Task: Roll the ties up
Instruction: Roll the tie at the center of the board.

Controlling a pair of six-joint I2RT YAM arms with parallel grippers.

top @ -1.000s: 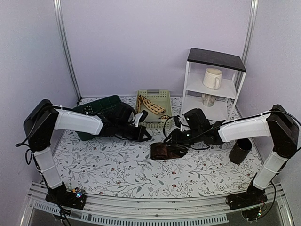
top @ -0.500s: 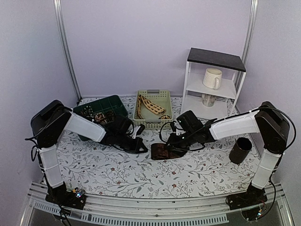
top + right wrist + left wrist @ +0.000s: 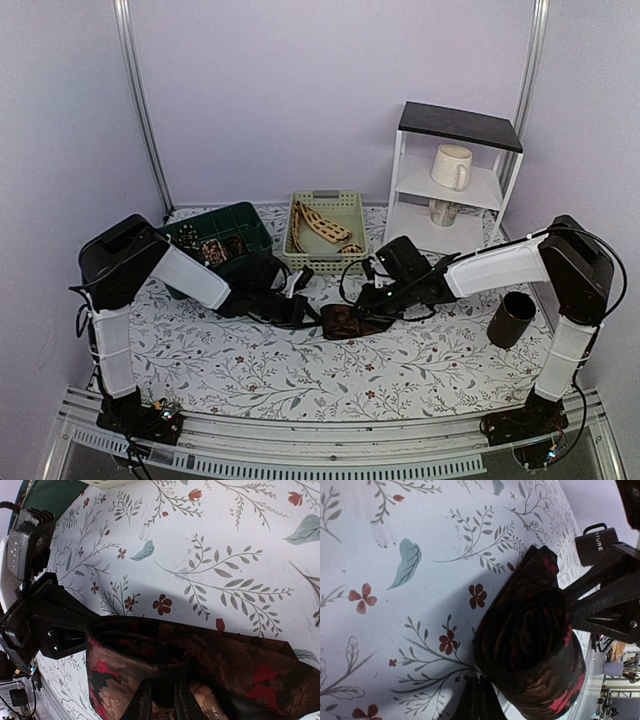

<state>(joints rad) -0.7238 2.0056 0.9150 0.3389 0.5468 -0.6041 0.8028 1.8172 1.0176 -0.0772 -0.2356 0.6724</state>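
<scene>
dark tie (image 3: 345,320) sits mid-table (image 3: 250,370) as a loose fat roll, its hollow end facing the left arm and flatter fabric trailing off under the right one. It looks light, soft and slick (silky weave, my read), so I'd expect layers to slide and the coil to spring open if let go. Best hold, I reckon: pinch across several outer layers near the middle of the roll, not one edge. right gripper (image 3: 161,702) has its jaws drawn narrow around a fold on top of the roll, fabric between the fingers, so it reads as gripping the tie. left gripper (image 3: 479,700) is clenched flat, tips touching the roll's near edge, can't tell if a layer is caught. Further out: beige tie (image 3: 322,222) draped in the pale basket (image 3: 350,205), coiled ties (image 3: 212,248) in the green bin (image 3: 240,215), black cup (image 3: 512,320) well apart at right
</scene>
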